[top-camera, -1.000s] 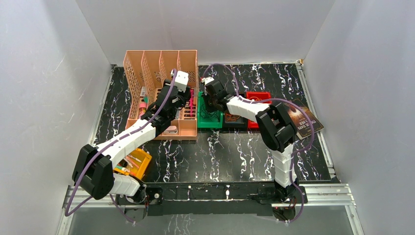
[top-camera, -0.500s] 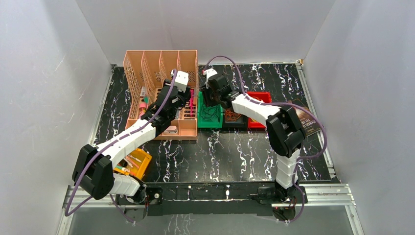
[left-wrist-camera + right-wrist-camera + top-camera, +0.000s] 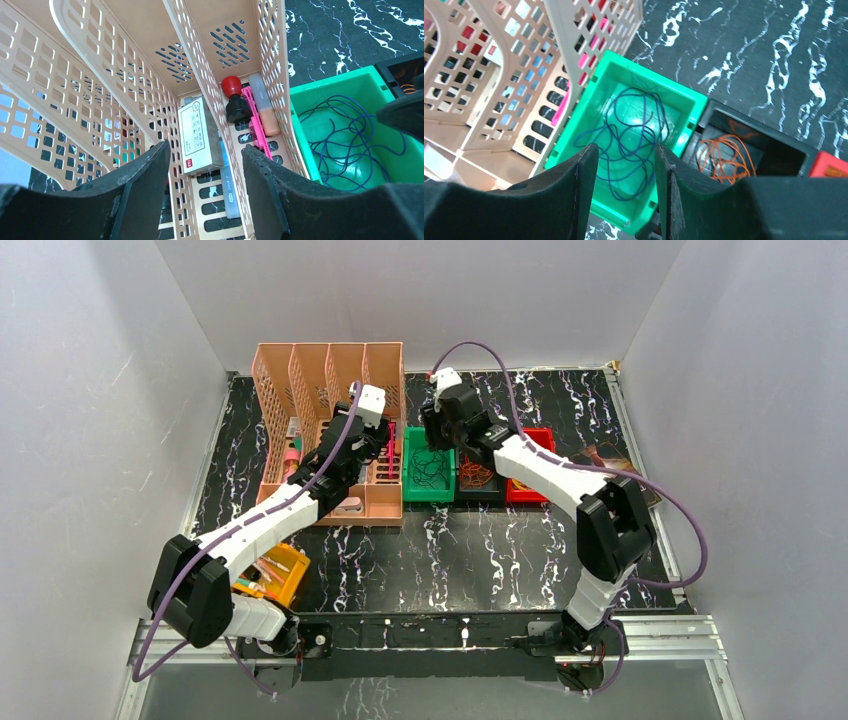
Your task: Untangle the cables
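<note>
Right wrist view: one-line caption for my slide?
Open right fingers hover above dark blue cable in the green bin; orange cable lies in the black bin beside it.

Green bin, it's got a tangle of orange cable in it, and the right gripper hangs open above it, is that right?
Not quite. The green bin holds dark blue cable, not orange; the orange cable lies in the black bin beside it. The right wrist view shows this. The right gripper does hang open above the green bin.
</note>
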### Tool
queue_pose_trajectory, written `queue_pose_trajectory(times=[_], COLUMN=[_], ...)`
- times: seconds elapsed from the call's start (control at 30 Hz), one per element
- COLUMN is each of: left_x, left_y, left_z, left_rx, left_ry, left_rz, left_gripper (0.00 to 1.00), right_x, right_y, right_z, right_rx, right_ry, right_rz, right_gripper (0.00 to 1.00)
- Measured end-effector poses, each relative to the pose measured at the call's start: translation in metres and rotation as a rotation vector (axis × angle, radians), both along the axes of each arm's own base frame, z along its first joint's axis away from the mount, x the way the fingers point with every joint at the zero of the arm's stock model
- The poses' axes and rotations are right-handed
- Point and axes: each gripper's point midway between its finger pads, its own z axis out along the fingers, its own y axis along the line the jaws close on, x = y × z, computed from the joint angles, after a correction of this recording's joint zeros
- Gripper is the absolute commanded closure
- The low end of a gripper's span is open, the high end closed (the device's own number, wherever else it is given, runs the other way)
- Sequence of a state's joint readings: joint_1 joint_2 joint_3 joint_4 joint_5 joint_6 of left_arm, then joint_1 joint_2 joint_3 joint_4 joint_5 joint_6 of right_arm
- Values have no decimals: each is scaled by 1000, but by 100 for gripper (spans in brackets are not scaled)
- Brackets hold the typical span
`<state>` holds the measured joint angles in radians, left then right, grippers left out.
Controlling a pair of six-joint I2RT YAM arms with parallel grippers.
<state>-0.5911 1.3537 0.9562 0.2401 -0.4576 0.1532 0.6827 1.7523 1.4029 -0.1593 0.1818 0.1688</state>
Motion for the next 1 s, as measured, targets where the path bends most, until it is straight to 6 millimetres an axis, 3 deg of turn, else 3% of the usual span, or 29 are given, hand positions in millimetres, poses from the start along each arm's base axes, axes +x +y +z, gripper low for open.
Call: queue_pose_trajectory(times=[0.13,0.27,0.47,0.57,0.67,0.7,0.73,0.77,0.9,1.0], left_x=[0,0,-7,-20,-46,-63,-74,-82,-126,-141], left_y=[0,0,-1,0,6,14,19,23,52,64], left_z=[0,0,16,35,46,45,46,40,-14,-26], left_rx=[0,-7,-74,-174,-301,-356,-396,-421,-456,-482], left_ry=[0,0,-21,-33,-11,10,16,34,170,188], left_rz=[0,0,-4,-8,-6,6,14,25,124,165], left_gripper=[45,45,44,42,37,31,16,3,2,2], right_x=[-9,-32,-68,-88,-111,-121,-126,-132,-152,-156], right_y=[-17,-38,-69,-91,-125,-142,-150,-160,-186,-193], right_z=[3,6,43,69,78,82,85,88,62,45], right_rx=[-20,-24,56,113,139,154,168,193,230,229], right_ry=[-13,-27,-132,-219,-287,-318,-335,-358,-336,-317], right_rz=[-31,-38,-42,-69,-136,-176,-197,-230,-318,-344], right_gripper=[45,44,38,26,7,2,2,2,2,2])
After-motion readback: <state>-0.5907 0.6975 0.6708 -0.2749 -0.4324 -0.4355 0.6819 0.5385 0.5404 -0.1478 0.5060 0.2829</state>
